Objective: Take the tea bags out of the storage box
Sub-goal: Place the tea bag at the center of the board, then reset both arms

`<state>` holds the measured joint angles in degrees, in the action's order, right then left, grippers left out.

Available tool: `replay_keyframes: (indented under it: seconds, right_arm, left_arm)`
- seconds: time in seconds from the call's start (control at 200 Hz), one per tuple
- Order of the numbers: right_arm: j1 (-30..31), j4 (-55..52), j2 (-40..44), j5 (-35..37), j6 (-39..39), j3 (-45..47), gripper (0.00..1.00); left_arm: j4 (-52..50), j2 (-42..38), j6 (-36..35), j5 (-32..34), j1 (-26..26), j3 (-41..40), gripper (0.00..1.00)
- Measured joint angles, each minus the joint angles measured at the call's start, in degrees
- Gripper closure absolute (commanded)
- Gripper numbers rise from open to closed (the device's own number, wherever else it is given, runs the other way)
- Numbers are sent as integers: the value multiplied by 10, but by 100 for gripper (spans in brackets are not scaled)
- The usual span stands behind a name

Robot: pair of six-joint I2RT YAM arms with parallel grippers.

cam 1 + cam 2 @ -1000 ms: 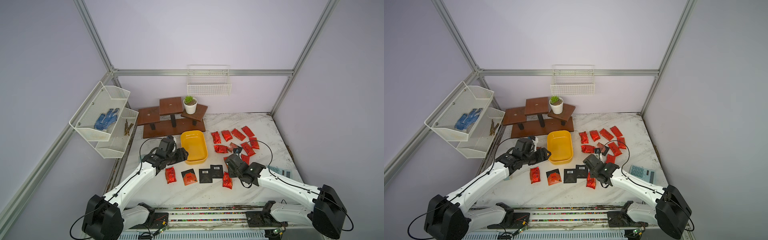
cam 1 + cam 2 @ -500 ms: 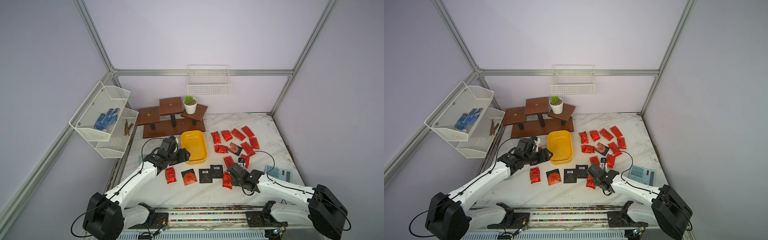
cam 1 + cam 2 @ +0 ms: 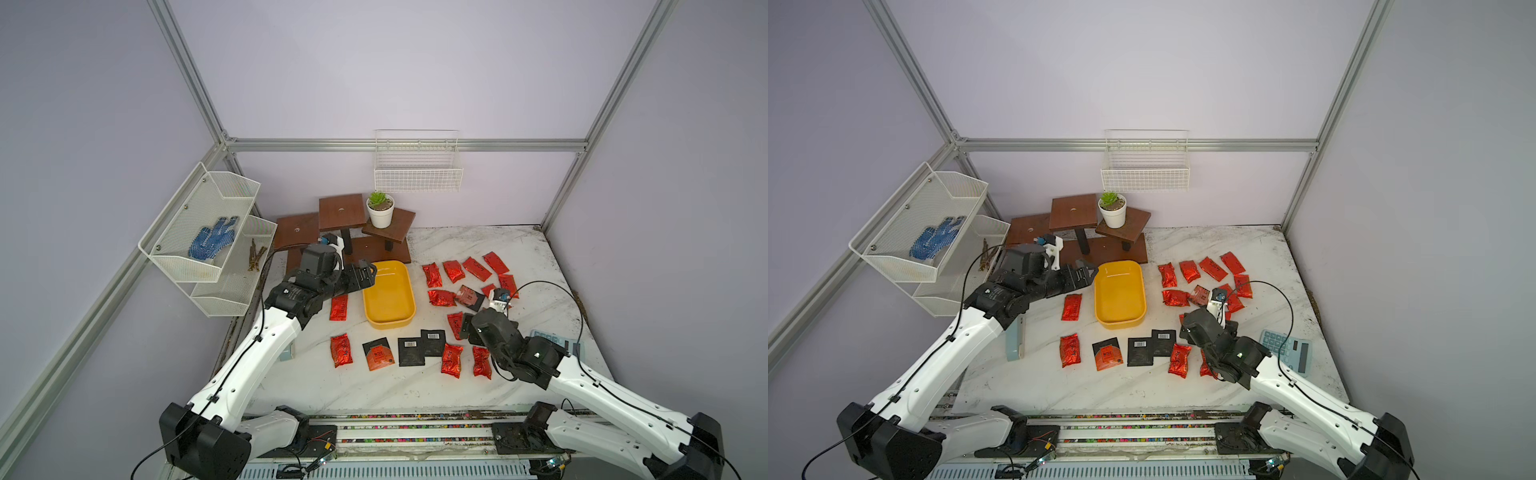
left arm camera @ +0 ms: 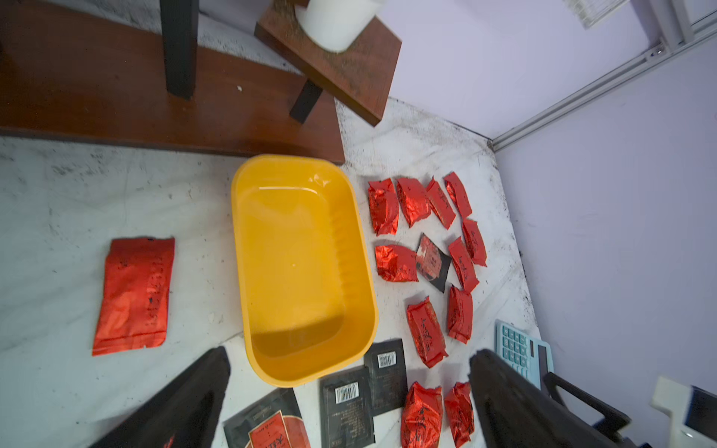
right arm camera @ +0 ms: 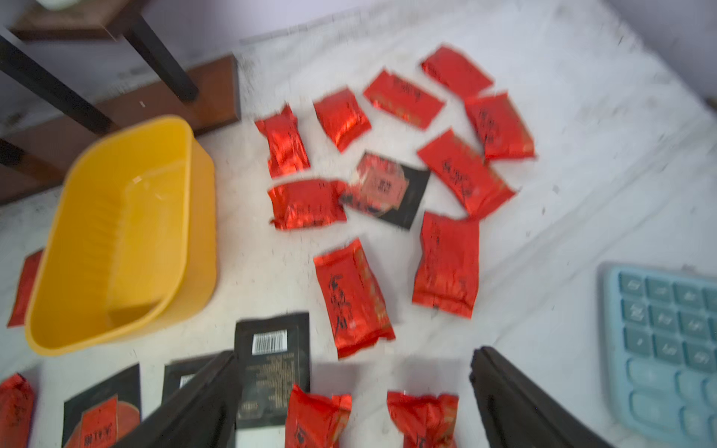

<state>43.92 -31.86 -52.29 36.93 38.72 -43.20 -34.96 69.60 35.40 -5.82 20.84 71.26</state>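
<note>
Both top views show the marble surface [image 3: 519,249] carrying the yellow storage box [image 3: 388,297], just ahead of the left jaws, which stand spread wide, gripping nothing. Red and black tea bags [image 3: 453,270] lie on the surface outside it, several ahead of and between the spread right jaws.

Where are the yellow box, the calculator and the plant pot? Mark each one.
yellow box [image 3: 388,293]: in a top view, on its bare floor.
calculator [image 3: 1278,348]: in a top view, on its keypad.
plant pot [image 3: 381,217]: in a top view, on its white wall.
</note>
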Motion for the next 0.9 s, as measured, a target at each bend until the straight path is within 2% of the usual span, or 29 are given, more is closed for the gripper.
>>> replay_keyframes:
  seconds: [0.135,0.22,0.315,0.485,0.565,0.66,0.76,0.9]
  right_arm:
    - [-1,124,37,32,-120,-23,0]
    - [0,230,49,5,-212,-26,0]
    - [0,370,70,-32,-307,13,0]
    - [-4,489,41,-28,-402,19,0]
    - [-21,522,9,-27,-422,14,0]
    - [-71,537,-21,-35,-415,21,1]
    - [-137,561,-39,-38,-396,52,1]
    - [-205,603,-72,-19,-372,128,1]
  left_arm:
    - [-29,3,-50,57,-4,56,0]
    - [-49,14,-86,84,-6,93,0]
    - [-68,32,-123,110,-6,134,0]
    - [-71,55,-162,134,-6,159,0]
    - [-34,50,-176,143,-6,116,0]
    - [23,35,-194,172,-6,35,0]
    - [113,0,-218,225,-18,-94,0]
    - [287,-64,-252,269,-82,-306,0]
